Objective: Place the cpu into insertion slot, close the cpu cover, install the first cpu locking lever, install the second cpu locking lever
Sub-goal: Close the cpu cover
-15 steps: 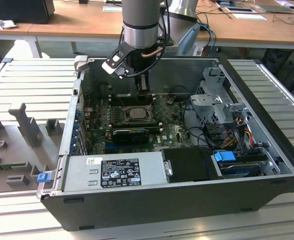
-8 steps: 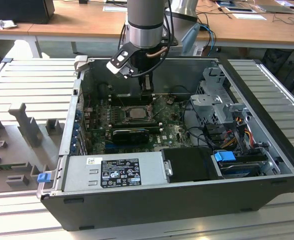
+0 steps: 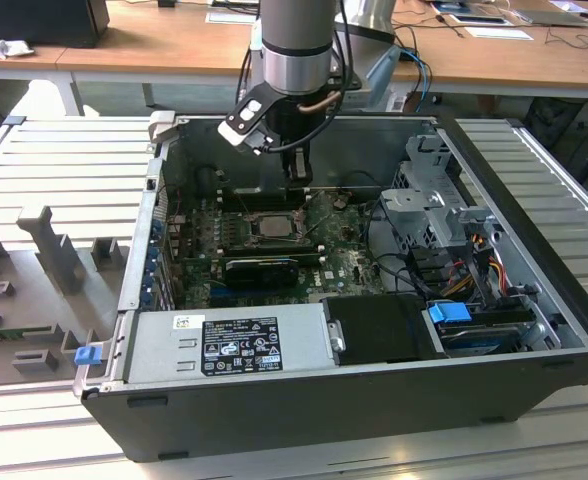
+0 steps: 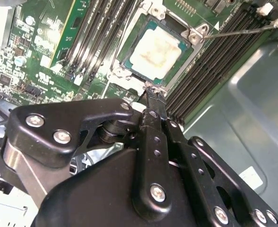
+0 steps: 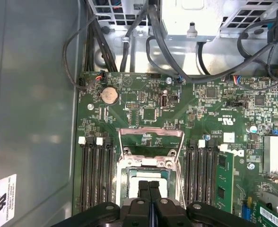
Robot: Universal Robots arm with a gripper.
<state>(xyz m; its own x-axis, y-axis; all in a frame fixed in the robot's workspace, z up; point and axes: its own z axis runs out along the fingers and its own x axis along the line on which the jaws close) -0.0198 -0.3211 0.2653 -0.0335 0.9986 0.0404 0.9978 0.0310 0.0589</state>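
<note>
**Beside the insertion slot (image 4: pixel 181 61), the gripper (image 4: pixel 153 92) hangs closed and empty**

The cpu (image 4: pixel 157 51) lies flat inside the insertion slot. Its pale metal face is up and smudged with a yellowish stain, and a band of green shows round it.

In the second wrist view the gripper's two black fingers (image 4: pixel 153 123) are pressed together with no gap, and nothing is held between them. Their joined tip stands at the slot's rim, just beside one edge of the cpu and not over its face. Whether the tip touches the rim cannot be told.

In the first wrist view the cpu cover (image 5: pixel 143 131) stands open. It is tilted back from the side of the slot farthest from the fingers, and the green circuit board (image 5: pixel 143 104) shows through its cut-out centre.

A thin metal rod (image 4: pixel 238 29) slants away from one corner of the slot, crossing over the memory slots (image 4: pixel 89 33) on that side. These long black slots run along two opposite sides of the insertion slot.

In the exterior view the arm (image 3: pixel 296 50) reaches down into the open computer case (image 3: pixel 374 410), and the gripper hangs just above the slot.
</note>
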